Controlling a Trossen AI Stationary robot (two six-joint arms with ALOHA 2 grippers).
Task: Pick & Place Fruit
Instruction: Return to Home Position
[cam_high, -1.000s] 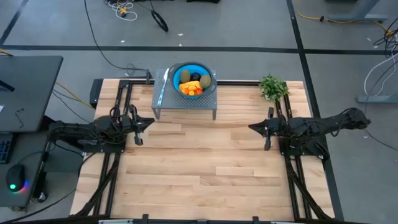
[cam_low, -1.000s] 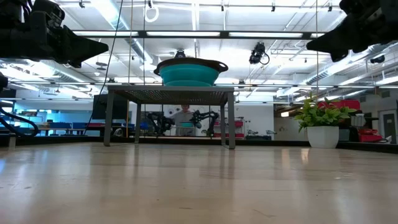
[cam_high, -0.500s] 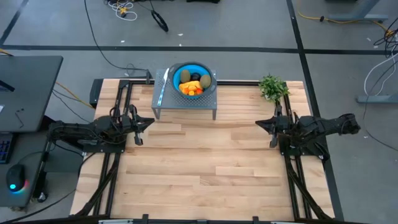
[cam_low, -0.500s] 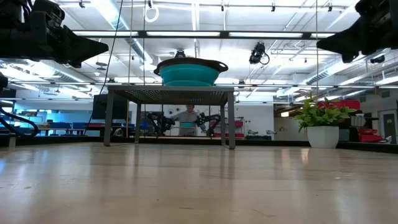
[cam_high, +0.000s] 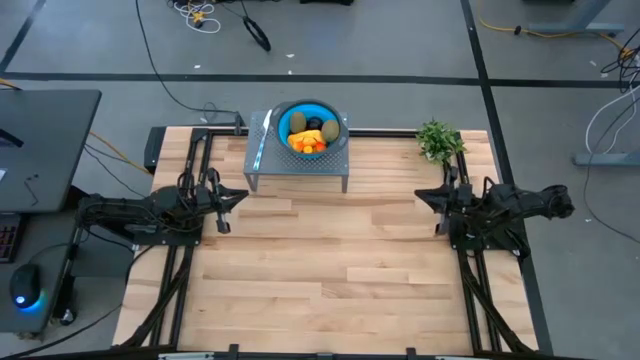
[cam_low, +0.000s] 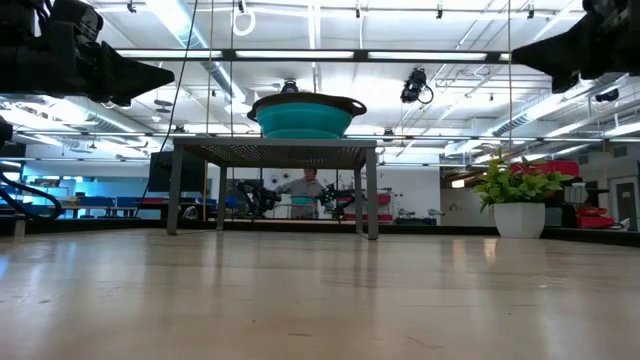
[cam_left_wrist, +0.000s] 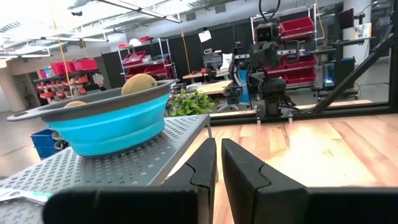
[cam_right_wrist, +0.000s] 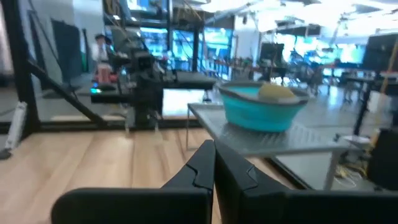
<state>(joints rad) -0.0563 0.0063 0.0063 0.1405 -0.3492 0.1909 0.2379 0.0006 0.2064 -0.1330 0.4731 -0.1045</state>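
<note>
All your fruit (cam_high: 308, 136) is piled in the blue bowl (cam_high: 284, 121) on the metal shelf (cam_high: 320, 166) at the table's (cam_high: 330, 262) far middle (knife (cam_high: 261, 145) lies just left of the bowl). Left gripper (cam_high: 244, 194) hangs over the left side, fingers pinched nearly together, empty. Right gripper (cam_high: 419, 197) hangs over the right side near the plant (cam_high: 437, 140), closed up and empty too.

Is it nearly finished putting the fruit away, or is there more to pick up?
Nearly finished, it seems. Done: the fruit lies in the blue bowl on the metal shelf, with the knife beside it. In hand: nothing; the left gripper and right gripper hang at the table's sides, jaws shut and empty. Left: the wooden table shows only a plant, so probably just parking.
</note>
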